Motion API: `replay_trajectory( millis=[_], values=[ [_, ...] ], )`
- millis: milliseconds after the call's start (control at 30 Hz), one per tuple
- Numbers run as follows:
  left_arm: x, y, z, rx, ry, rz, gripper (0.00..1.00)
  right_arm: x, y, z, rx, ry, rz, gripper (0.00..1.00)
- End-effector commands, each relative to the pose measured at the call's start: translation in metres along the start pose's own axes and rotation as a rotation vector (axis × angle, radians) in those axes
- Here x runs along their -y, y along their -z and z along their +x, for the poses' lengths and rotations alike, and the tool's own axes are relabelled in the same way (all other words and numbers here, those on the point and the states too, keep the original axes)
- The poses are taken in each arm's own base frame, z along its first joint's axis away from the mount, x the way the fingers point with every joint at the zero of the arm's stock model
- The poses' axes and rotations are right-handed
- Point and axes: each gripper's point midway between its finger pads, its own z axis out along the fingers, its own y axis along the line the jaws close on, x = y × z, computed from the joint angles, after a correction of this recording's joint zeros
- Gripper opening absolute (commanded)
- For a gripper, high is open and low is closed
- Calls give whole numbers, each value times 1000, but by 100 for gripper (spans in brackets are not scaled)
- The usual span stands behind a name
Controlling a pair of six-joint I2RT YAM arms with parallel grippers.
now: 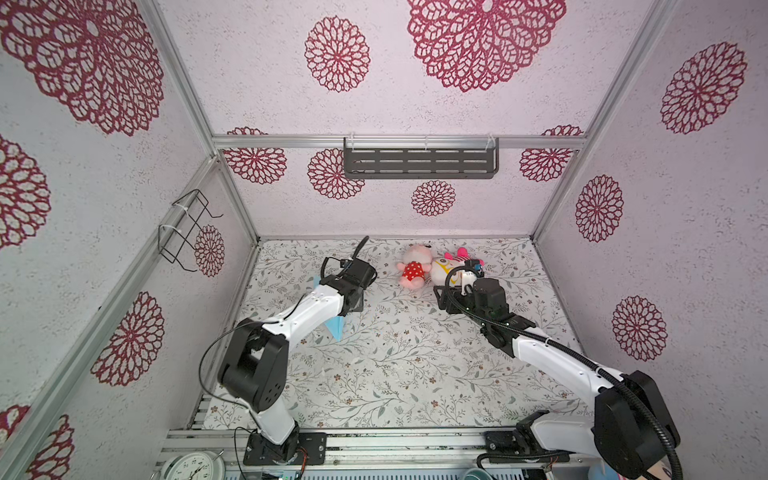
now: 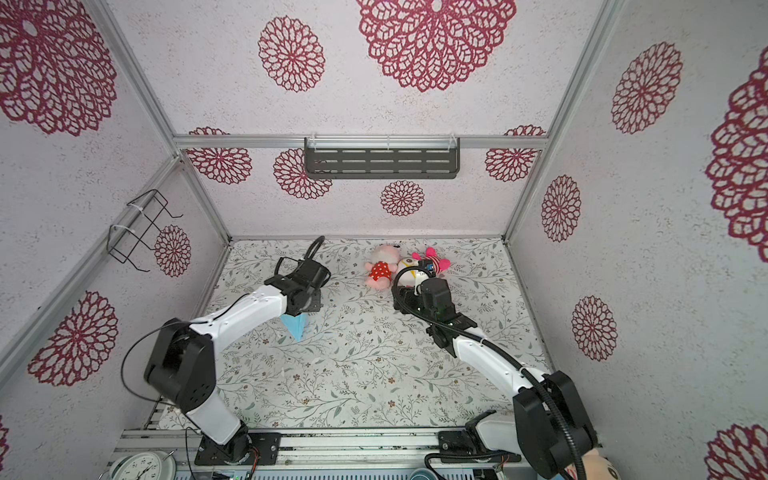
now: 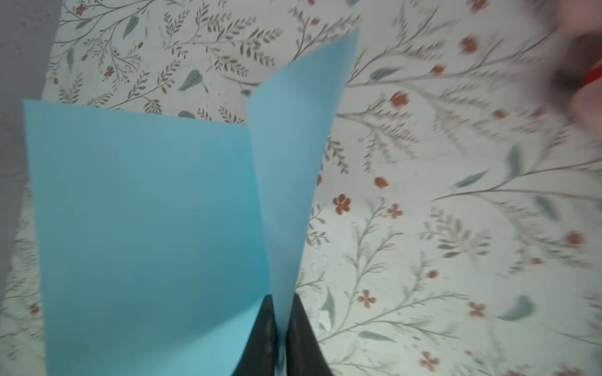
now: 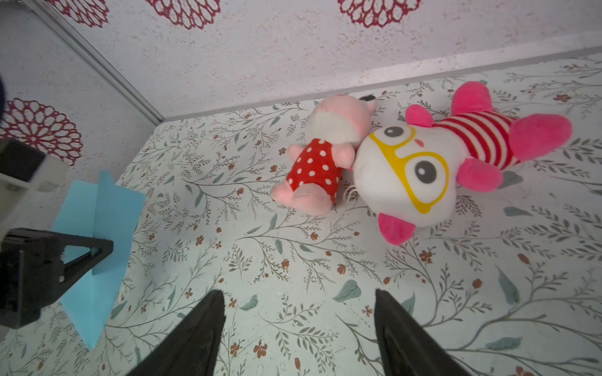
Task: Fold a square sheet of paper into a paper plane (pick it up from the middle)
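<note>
A robot lab test cell, dressed to look homely, is shown. A floral-patterned tabletop (image 1: 374, 374) is boxed in by an aluminium frame (image 1: 291, 142) and walls papered with red rosettes (image 1: 336, 54). At the tabletop's near edge, a left arm (image 1: 307, 309) and a right arm (image 1: 557, 361) are bolted to a metal rail (image 1: 415, 436).

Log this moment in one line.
left end effector: shut on folded light-blue paper | right end effector: open, empty | plush toys: by back wall

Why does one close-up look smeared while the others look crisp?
Left wrist view: flowered table cover smears toward one edge, likely motion blur; the blue paper looks cleaner. Right wrist view: plush toys sharp. Both top views: even light, walls splayed by a wide lens.
</note>
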Motion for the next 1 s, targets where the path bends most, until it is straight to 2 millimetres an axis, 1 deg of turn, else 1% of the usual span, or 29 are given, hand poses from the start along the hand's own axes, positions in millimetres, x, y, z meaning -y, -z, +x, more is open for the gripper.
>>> replay_trajectory(
  millis=[0, 100, 233, 400, 533, 767, 867, 967],
  values=[
    [-23, -4, 9, -31, -135, -258, 11, 16, 4, 1, 10, -25, 70, 75],
    [-4, -24, 15, -61, -189, -303, 11, 20, 7, 7, 13, -47, 69, 75],
    [25, -44, 26, -94, -236, -290, 12, 22, 7, 16, -3, -69, 63, 75],
    [57, -61, 44, -149, -258, -232, 16, 24, 6, 23, -23, -88, 66, 75],
    [73, -65, 54, -176, -250, -175, 22, 24, 4, 27, -31, -103, 63, 75],
    [91, -67, 64, -214, -217, -70, 32, 22, -1, 30, -39, -124, 48, 75],
    [98, -62, 65, -226, -192, -17, 35, 23, -1, 30, -39, -129, 51, 75],
    [102, -46, 58, -215, -159, 52, 40, 23, -1, 29, -34, -132, 51, 75]
  ],
)
